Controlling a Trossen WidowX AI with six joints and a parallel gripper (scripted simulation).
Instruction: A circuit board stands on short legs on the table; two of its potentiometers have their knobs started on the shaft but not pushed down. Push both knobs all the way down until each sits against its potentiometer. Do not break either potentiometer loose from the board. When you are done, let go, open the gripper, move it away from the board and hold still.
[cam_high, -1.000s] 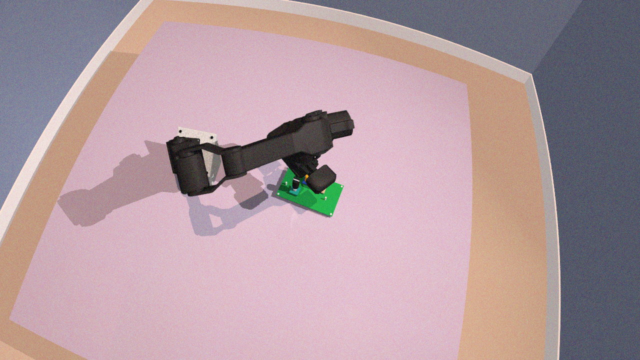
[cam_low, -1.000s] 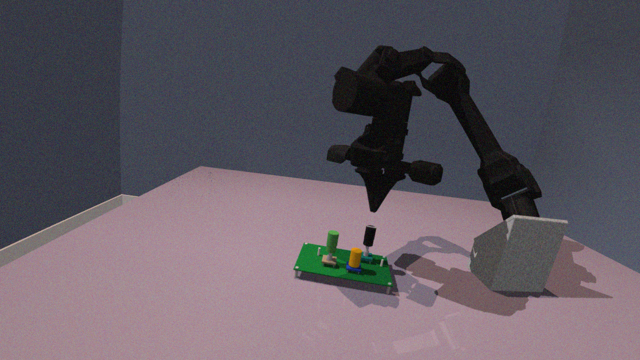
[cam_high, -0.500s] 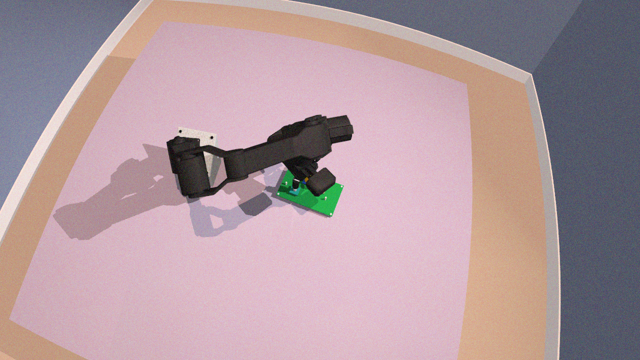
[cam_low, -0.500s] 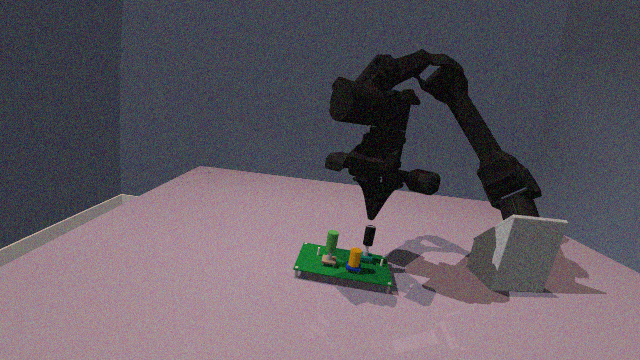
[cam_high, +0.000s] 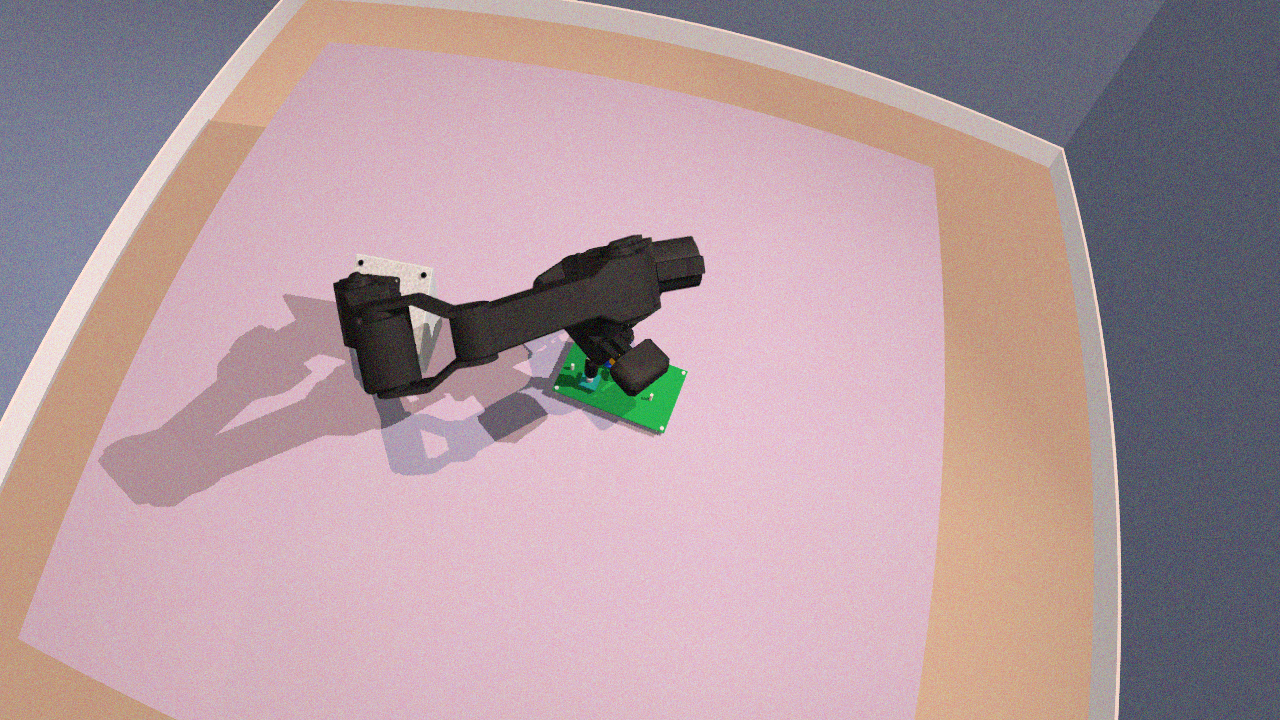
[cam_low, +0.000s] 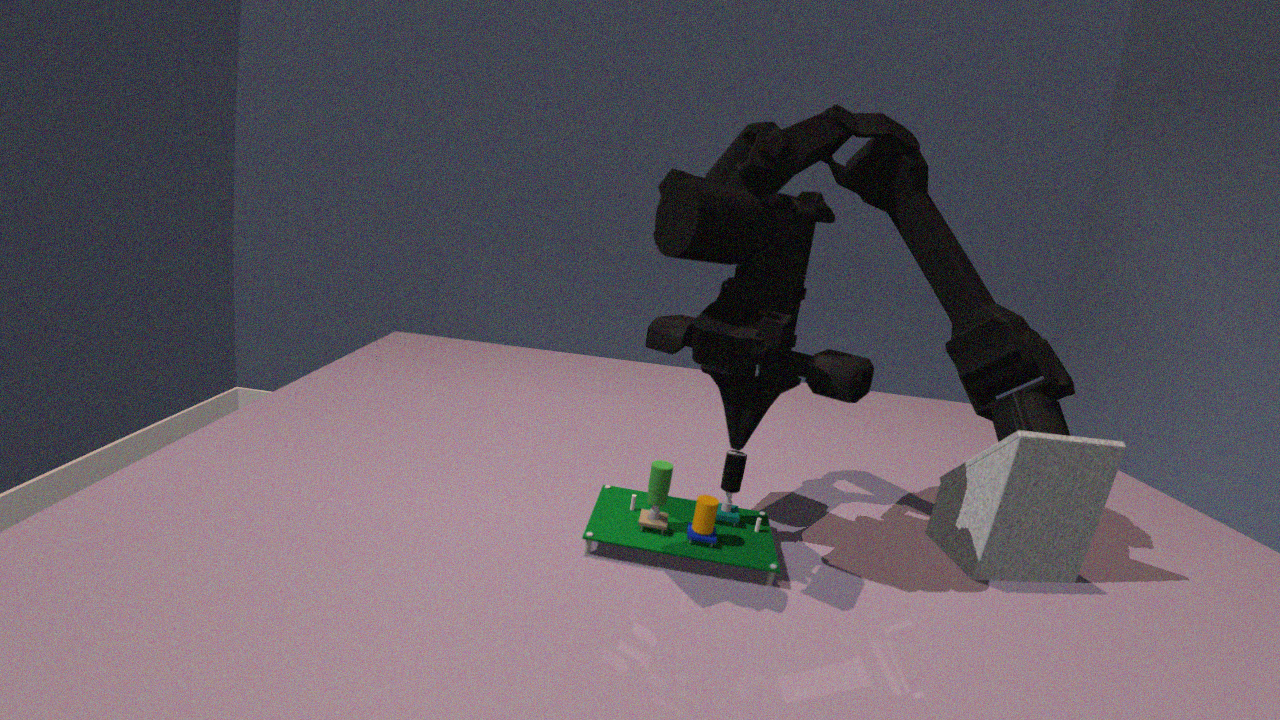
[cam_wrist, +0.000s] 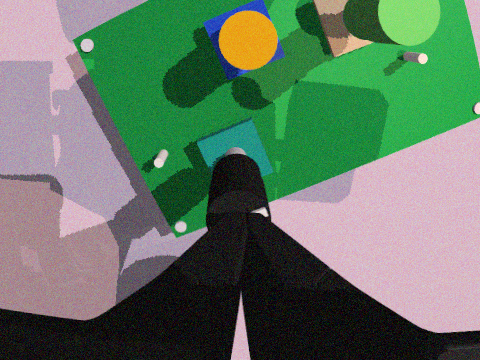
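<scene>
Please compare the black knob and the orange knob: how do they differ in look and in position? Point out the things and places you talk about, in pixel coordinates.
The black knob (cam_low: 733, 472) (cam_wrist: 236, 175) has a white mark on top; the orange knob (cam_low: 705, 514) (cam_wrist: 248, 40) shows none.
The black knob stands raised above its teal potentiometer, shaft visible; the orange knob sits down against its blue one.
Both are round and roughly upright.
</scene>
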